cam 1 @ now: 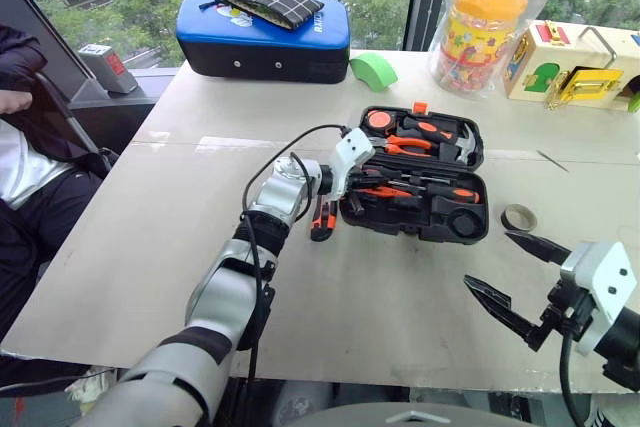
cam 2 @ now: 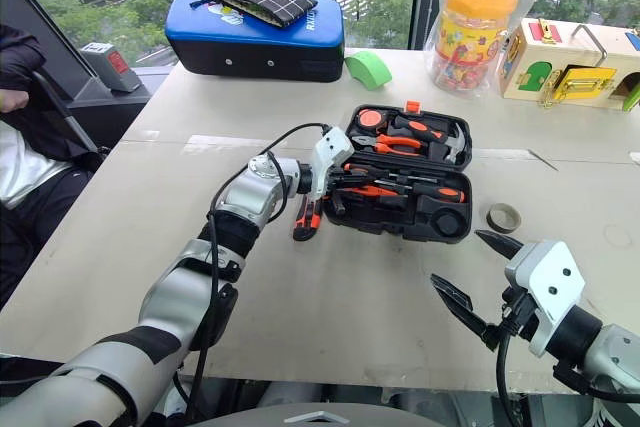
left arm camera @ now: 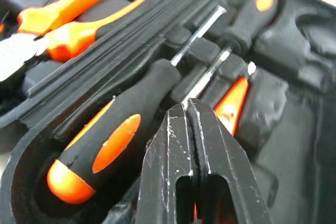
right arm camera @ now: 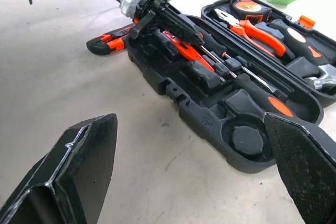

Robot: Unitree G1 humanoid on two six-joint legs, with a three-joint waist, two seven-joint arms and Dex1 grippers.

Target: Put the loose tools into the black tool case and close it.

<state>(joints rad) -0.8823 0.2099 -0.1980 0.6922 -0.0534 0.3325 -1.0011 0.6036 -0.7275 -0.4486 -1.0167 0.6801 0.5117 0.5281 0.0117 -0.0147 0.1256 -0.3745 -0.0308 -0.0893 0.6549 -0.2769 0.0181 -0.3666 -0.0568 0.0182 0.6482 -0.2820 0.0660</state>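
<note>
From the head view, your left pincer (cam 1: 352, 190) sits shut over the case (cam 1: 470, 230)'s left end, with the knife (cam 1: 322, 218) just outside on the bench (cam 1: 400, 307), its long axis running toward you. The tape roll (cam 1: 518, 217) lies right of the case, nearer your wide-open right pincer (cam 1: 515, 272). At the left wrist, the closed tips hover above a seated screwdriver (left arm camera: 105, 150).
</note>
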